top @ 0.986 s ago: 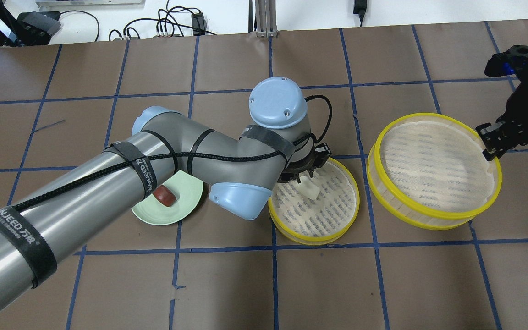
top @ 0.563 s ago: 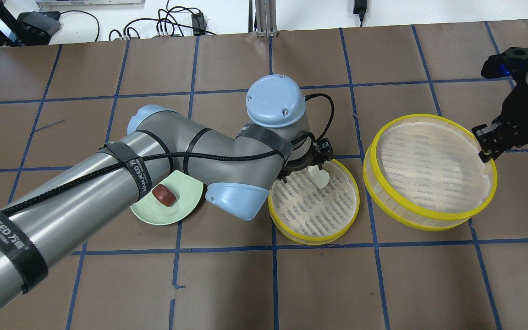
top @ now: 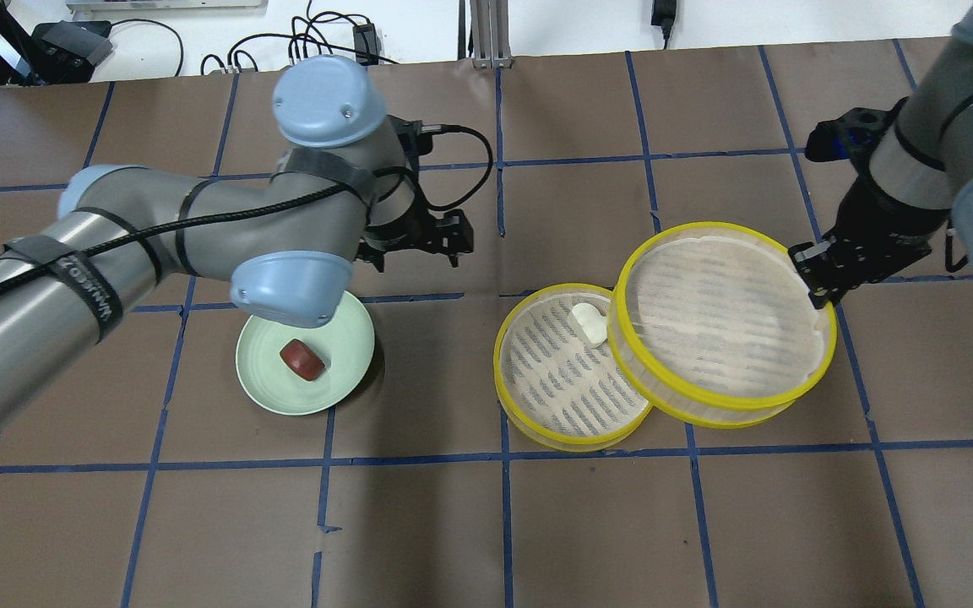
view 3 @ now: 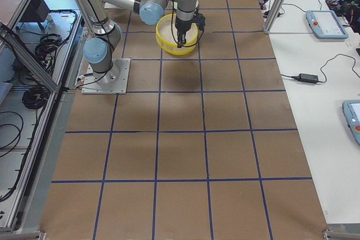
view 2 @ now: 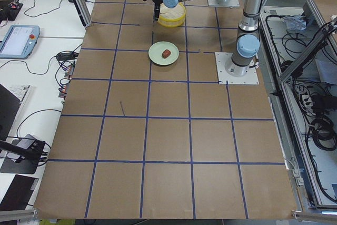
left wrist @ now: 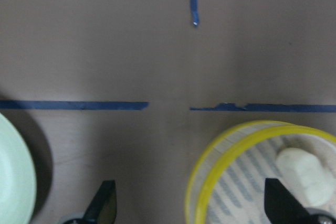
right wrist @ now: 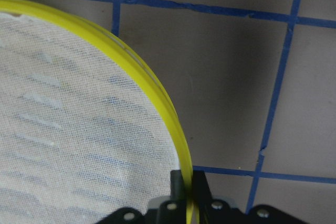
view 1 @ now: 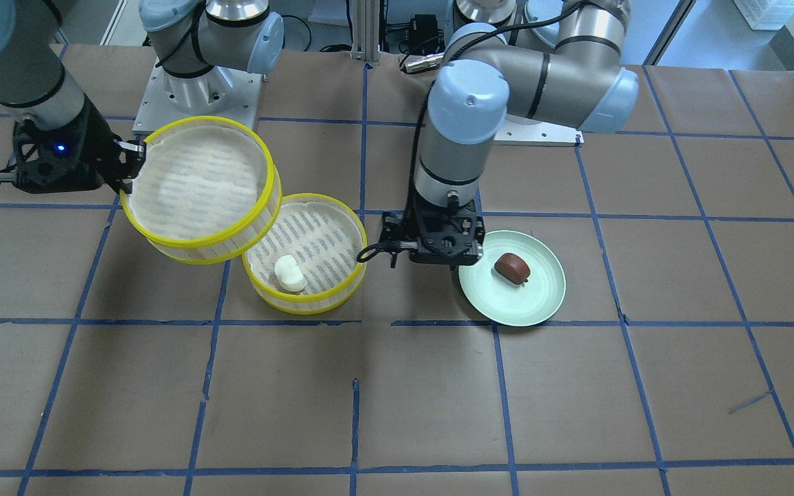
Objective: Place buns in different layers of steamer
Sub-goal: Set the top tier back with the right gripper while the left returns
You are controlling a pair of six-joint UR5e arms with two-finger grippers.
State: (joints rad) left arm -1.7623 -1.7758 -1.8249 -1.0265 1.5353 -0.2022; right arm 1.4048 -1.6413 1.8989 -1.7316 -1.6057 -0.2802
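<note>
Overhead exterior: shows right gripper (top: pixel 818 281) clamped on rim of raised yellow-rimmed round steamer tier (top: pixel 723 317) with white perforated liner, overlapping edge of matching lower tier (top: pixel 562 380) on table. Finds small white oblong bun (top: pixel 589 323) inside lower tier, just beside overlap; dark reddish-brown bun (top: pixel 301 360) on pale green round plate (top: pixel 347 355).

Exterior front-facing: confirms raised tier tilted. Level first, centre rim over rim, then lower straight, sparing white bun.

Left wrist-mounted: catches left gripper (left wrist: pixel 188 192) spread wide, empty, between plate and lower tier.

Right wrist-mounted: release pinch only once seated.
</note>
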